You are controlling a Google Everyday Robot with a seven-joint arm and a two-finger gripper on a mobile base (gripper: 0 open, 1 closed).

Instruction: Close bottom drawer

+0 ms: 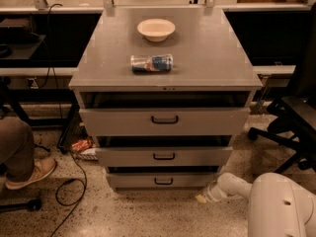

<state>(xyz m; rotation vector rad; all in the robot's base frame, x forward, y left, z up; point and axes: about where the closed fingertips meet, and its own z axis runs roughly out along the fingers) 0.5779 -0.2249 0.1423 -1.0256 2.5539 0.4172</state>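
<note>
The bottom drawer (pixel 160 180) is the lowest of three grey drawer fronts, with a small black loop handle (pixel 163 181). It stands slightly pulled out, with a dark gap above its front. The middle drawer (pixel 164 156) and top drawer (pixel 164 120) also stand out a little. My gripper (pixel 202 198) is low, at the bottom drawer's right front corner, at the end of my white arm (pixel 232 185). Its tip is close to or touching the drawer's corner.
A white bowl (pixel 156 29) and a lying can (pixel 151 63) are on the cabinet top (pixel 207 58). A person's leg and shoe (pixel 29 172) are at the left, with cables (pixel 69 191) on the floor. An office chair (pixel 291 127) stands at the right.
</note>
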